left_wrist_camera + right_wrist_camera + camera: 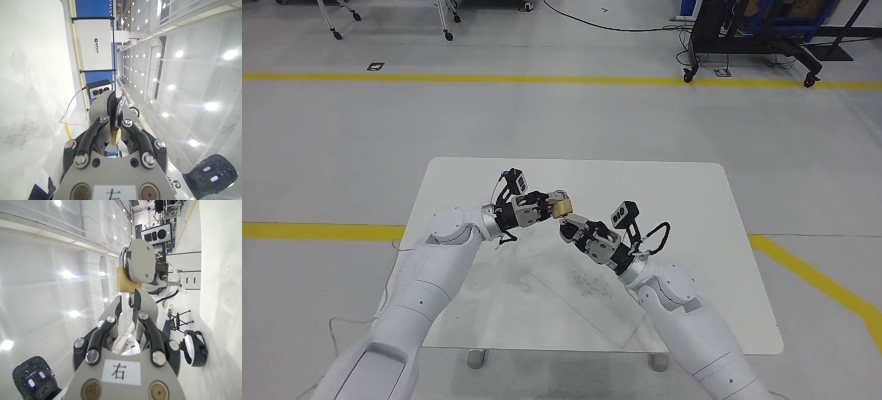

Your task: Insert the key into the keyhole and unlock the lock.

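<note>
A brass padlock (561, 207) with a silver shackle hangs in the air over the middle of the white table (692, 210). My left gripper (547, 208) is shut on it from the left. In the left wrist view, my left gripper (118, 100) pinches the lock, and the brass body (115, 136) shows between the fingers. My right gripper (568, 228) is just below and to the right of the lock. In the right wrist view, the padlock (123, 281) faces my right gripper (128, 294). A small dark key (130, 301) between its fingers reaches the lock's underside.
Both grippers are held above the table's middle, and bare tabletop (542, 300) lies all around them. The table's far edge (572, 160) borders open floor with yellow lines. Wheeled frames (752, 40) stand far behind.
</note>
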### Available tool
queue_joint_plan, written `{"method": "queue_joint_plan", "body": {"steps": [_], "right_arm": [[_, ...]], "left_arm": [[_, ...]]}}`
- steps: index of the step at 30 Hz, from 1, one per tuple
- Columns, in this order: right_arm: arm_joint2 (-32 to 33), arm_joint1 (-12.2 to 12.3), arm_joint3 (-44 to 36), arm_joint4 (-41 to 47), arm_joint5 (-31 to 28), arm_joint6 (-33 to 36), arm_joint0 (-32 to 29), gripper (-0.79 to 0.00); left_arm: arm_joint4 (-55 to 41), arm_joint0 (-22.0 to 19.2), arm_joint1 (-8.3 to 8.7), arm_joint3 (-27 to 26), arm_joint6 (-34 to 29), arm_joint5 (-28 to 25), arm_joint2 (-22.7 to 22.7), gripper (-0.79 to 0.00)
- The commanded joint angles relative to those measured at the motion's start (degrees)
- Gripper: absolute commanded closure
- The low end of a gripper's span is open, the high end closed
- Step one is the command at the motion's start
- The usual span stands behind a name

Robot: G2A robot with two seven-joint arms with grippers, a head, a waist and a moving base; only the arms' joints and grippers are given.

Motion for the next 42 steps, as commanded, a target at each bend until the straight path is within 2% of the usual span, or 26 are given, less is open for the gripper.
{"method": "queue_joint_plan", "body": {"steps": [1,5,12,20,27,33,42], "right_arm": [[0.1,0.0,-0.3,-0.1,0.0,0.1,-0.2,-0.055],[0.2,0.0,-0.4,0.3,0.3,0.4,-0.4,-0.003],[-0.7,-0.5,1.5,5.8,2.8,1.5,0.5,0.000],[-0.2,-1.4,6.3,21.3,10.1,6.0,2.6,0.000],[0.3,-1.6,9.4,29.8,18.6,11.5,4.0,0.000],[0.6,-1.7,11.1,33.4,23.3,14.3,5.0,0.000],[1.2,-1.6,10.7,31.5,21.9,14.1,4.9,-0.009]], "left_arm": [[0.0,0.0,-0.02,0.0,0.0,-0.1,0.0,0.000],[0.1,0.1,-0.06,0.0,0.0,-0.1,-0.1,0.000],[0.2,0.2,-0.14,-0.2,0.0,-0.5,-0.1,0.000],[0.2,0.7,-0.09,-0.8,-0.6,-2.0,-0.6,0.000],[0.0,1.5,0.03,-1.7,-0.5,-5.2,-1.5,0.000],[1.9,2.1,0.25,-2.8,1.7,-7.1,-2.0,0.000],[5.6,3.8,0.61,-5.8,6.4,-10.1,-2.8,0.000]]}}
